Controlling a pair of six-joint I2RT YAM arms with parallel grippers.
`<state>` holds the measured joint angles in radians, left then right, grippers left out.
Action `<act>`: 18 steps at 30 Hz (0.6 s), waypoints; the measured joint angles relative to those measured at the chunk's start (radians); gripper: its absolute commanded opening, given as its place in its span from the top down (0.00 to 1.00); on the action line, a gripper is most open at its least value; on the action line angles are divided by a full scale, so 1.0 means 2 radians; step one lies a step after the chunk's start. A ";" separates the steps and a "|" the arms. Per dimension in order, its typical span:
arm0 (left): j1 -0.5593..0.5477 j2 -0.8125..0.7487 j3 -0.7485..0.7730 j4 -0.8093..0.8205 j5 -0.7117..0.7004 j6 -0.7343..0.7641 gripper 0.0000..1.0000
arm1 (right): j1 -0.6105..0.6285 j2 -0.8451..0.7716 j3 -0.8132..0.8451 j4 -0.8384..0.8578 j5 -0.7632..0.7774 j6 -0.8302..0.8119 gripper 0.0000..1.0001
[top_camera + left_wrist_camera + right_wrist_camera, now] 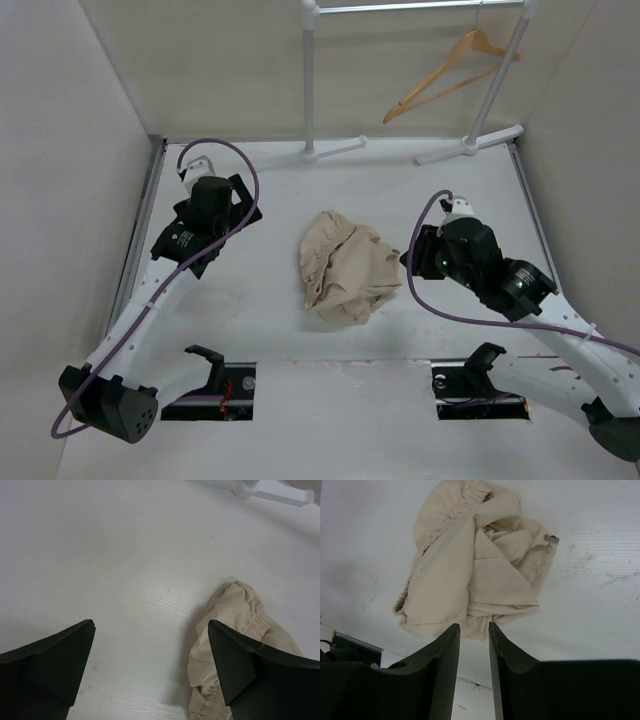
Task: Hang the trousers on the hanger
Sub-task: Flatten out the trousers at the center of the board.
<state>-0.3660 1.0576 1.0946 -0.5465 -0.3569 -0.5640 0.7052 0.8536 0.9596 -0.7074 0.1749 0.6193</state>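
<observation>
In the middle of the tabletop (250, 330) the beige trousers (345, 268) lie in a crumpled heap, between the two arms. The wooden hanger (450, 72) hangs tilted by its hook on the rail of the white rack (309, 80) at the far right, well apart from the trousers. The left end effector (150, 630) is above bare tabletop just left of the heap, its fingers (55, 660) wide apart and holding nothing. The right end effector (474, 630) is near the right side of the heap, its fingers almost together, with only a thin gap and nothing between them.
</observation>
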 measured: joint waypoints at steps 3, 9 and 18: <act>0.005 0.002 0.000 0.000 0.005 -0.003 0.00 | 0.000 0.000 0.010 -0.006 0.002 0.000 0.57; -0.007 -0.010 -0.001 0.025 -0.001 -0.005 0.00 | 0.005 0.002 0.031 -0.010 0.001 0.000 0.84; -0.026 -0.042 -0.002 0.024 -0.038 -0.027 0.88 | 0.126 0.101 0.103 -0.012 -0.001 0.014 0.97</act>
<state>-0.4183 0.9730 1.0904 -0.4980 -0.4335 -0.6170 0.9573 1.0550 1.1664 -0.7315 0.1722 0.6483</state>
